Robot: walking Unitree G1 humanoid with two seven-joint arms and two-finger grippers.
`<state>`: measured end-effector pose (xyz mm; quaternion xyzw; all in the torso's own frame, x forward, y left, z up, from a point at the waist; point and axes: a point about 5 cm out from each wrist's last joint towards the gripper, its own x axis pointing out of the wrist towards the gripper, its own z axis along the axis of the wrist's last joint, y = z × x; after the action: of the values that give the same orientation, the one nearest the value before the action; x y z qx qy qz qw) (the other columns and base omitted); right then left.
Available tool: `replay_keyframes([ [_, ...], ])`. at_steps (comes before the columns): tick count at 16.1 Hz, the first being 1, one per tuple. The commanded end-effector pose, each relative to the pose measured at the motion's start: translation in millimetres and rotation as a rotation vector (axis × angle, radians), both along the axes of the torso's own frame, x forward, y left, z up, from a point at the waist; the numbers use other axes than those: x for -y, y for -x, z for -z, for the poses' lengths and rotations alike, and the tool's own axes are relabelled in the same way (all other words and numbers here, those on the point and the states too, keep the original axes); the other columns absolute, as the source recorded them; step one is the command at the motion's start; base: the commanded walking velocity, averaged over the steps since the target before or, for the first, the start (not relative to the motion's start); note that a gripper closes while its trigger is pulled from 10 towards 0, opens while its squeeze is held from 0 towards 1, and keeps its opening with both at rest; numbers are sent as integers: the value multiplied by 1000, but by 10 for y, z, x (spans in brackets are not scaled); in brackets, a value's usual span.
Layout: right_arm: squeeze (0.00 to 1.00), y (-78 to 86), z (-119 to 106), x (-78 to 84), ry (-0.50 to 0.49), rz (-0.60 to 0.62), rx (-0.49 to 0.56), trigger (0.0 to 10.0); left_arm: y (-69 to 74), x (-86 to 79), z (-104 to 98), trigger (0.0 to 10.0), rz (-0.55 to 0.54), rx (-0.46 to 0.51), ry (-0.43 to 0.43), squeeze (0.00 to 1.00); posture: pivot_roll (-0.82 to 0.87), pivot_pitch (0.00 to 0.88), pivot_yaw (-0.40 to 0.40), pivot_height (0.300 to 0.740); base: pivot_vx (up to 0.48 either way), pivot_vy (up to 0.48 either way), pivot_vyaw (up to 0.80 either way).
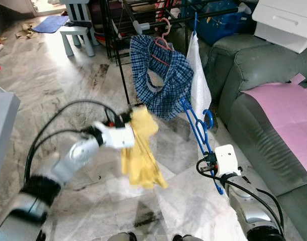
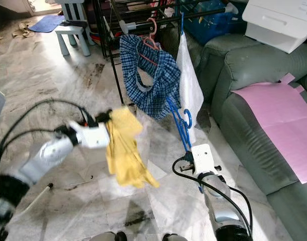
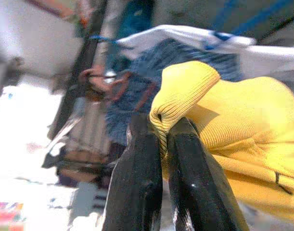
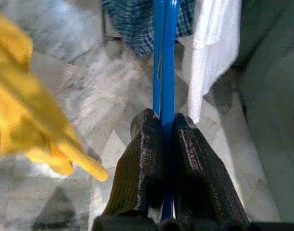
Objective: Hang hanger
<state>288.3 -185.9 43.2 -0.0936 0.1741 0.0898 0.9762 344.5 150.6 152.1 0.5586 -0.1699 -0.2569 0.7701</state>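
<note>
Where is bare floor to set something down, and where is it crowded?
Bare marble floor lies between the stool and the drying rack. It is crowded around the checked garment, white garment, sofa, yellow cloth and blue hanger.

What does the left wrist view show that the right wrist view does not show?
The left wrist view shows the left gripper, jaws shut on the ribbed edge of the yellow garment, with a pink hanger behind. The right wrist view shows the right gripper, jaws shut on the blue hanger, above the marble floor. Both show the yellow garment, the blue checked garment and the white cloth.
</note>
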Motion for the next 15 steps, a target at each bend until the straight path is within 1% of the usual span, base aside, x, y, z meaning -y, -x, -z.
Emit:
replay_keyframes([
  [1, 0, -25, -69, 26, -12, -32, 13, 10000, -50, -11, -100, 10000, -11, 60, 37, 0, -46, 100, 40, 740, 0, 0, 0],
  [2, 0, -59, -138, 24, -17, -81, 33, 10000, -81, 4, -134, 10000, -18, 83, 58, 0, -48, 96, 38, 740, 0, 0, 0],
  [3, 0, -96, -211, -10, 1, -158, 58, 10000, -116, 18, -146, 10000, -29, 118, 47, 0, -49, 93, 38, 740, 0, 0, 0],
  [4, 0, -118, -278, -83, -4, -242, 74, 10000, -150, 24, -148, 10000, -46, 138, 49, 0, -52, 90, 35, 740, 0, 0, 0],
  [5, 0, -122, -355, -182, -43, -341, 83, 10000, -190, 28, -165, 10000, -66, 145, 70, 0, -52, 86, 31, 740, 0, 0, 0],
  [6, 0, -113, -381, -217, -51, -383, 83, 10000, -210, 32, -190, 10000, -72, 155, 83, 0, -53, 82, 30, 740, 0, 0, 0],
  [7, 0, -62, -394, -259, -64, -462, 60, 10000, -258, 27, -295, 10000, -94, 176, 175, 0, -52, 80, 29, 740, 0, 0, 0],
  [8, 0, -40, -391, -268, -64, -486, 51, 10000, -272, 22, -349, 10000, -105, 176, 232, 0, -51, 81, 28, 740, 0, 0, 0],
  [9, 0, 27, -361, -284, -80, -537, 18, 10000, -293, 23, -476, 10000, -107, 169, 382, 0, -52, 81, 29, 740, 0, 0, 0],
  [10, 0, 54, -344, -290, -85, -554, 7, 10000, -294, 32, -514, 10000, -98, 182, 418, 0, -52, 81, 29, 740, 0, 0, 0],
  [12, 0, 143, -350, -357, -116, -634, -23, 10000, -333, -14, -500, 10000, -149, 215, 390, 0, -54, 85, 33, 740, 0, 0, 0],
  [13, 0, 161, -349, -369, -123, -650, -31, 10000, -338, -23, -499, 10000, -156, 212, 399, 0, -55, 85, 33, 740, 0, 0, 0],
  [14, 0, 206, -325, -373, -124, -684, -62, 10000, -348, -14, -532, 10000, -147, 178, 475, 0, -55, 87, 36, 740, 0, 0, 0],
  [15, 0, 208, -309, -370, -120, -685, -70, 10000, -354, 6, -564, 10000, -138, 154, 535, 0, -51, 88, 38, 740, 0, 0, 0],
])
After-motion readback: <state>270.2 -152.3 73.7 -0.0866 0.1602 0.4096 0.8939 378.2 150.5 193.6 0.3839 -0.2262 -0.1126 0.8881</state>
